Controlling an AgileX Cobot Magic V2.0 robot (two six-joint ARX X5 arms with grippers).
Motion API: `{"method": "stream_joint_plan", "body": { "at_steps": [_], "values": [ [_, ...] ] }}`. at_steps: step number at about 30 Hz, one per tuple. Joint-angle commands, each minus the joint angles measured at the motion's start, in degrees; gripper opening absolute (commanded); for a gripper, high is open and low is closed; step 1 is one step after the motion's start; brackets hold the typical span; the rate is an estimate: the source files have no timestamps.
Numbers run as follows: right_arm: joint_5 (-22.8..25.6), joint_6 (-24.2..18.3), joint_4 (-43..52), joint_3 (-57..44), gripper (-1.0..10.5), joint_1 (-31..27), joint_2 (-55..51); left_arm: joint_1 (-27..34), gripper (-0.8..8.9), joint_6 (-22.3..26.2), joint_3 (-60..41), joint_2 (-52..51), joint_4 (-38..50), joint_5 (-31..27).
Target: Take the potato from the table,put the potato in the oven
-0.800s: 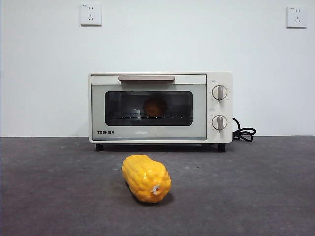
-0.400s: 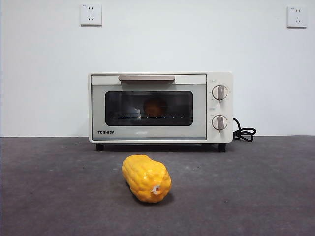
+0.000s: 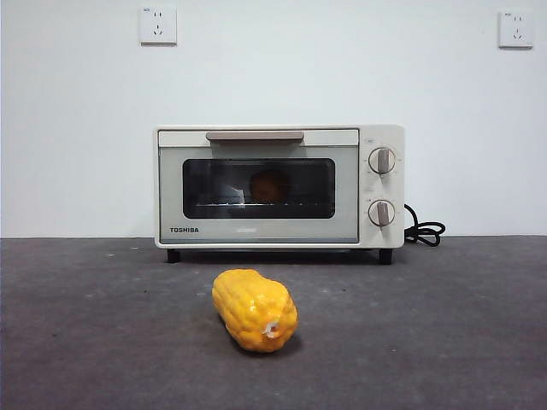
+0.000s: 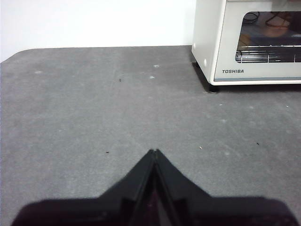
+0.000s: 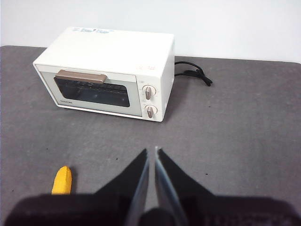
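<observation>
The orange-brown potato [image 3: 269, 185] rests on the rack inside the cream-white oven [image 3: 278, 186], dimly seen through the dark glass of the closed door; it also shows faintly as the potato [image 4: 277, 29] behind the glass in the left wrist view. The oven [image 5: 106, 70] stands at the back of the grey table [image 3: 427, 342]. My left gripper [image 4: 154, 153] is shut and hovers over bare table left of the oven [image 4: 249, 40]. High above the table in front of the oven, my right gripper [image 5: 151, 151] is shut and holds nothing. Neither arm shows in the front view.
A glossy yellow corn-like object [image 3: 254, 309] lies on the table in front of the oven; its tip, the corn-like object [image 5: 62, 180], shows in the right wrist view. The oven's black cord [image 3: 423, 231] curls behind its right side. Two wall sockets [image 3: 157, 25] sit high on the wall.
</observation>
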Motion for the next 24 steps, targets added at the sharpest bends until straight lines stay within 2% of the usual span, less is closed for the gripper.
{"method": "stream_joint_plan", "body": {
  "at_steps": [1, 9, 13, 14, 19, 22, 24],
  "values": [
    [0.26, 0.17, -1.31, -0.07, 0.3, 0.09, -0.02, 0.22, -0.04, -0.57, -0.55, 0.02, 0.39, -0.13],
    [0.50, 0.00, -1.31, -0.07, 0.3, -0.28, -0.09, 0.22, -0.04, -0.57, -0.55, 0.02, 0.39, -0.13],
    [0.76, -4.61, -1.31, -0.07, 0.3, -3.78, -0.81, 0.22, -0.04, -0.57, -0.55, 0.02, 0.39, -0.13],
    [0.81, -6.19, -1.31, -0.07, 0.3, -5.62, -0.98, 0.22, -0.04, -0.57, -0.55, 0.04, 0.39, -0.13],
    [0.70, -6.86, -0.42, -1.64, 0.3, -17.42, -2.38, 0.22, -0.04, -0.57, -0.55, 0.33, 0.39, -0.11],
    [0.31, -9.86, 5.90, -7.28, 0.3, -25.33, -5.01, 0.22, -0.04, -0.57, -0.55, 0.35, 0.39, -0.11],
    [-2.21, -11.23, 12.70, -13.64, 0.3, -29.53, -7.96, 0.22, -0.04, -0.57, -0.55, 0.35, 0.39, -0.11]
  ]
}}
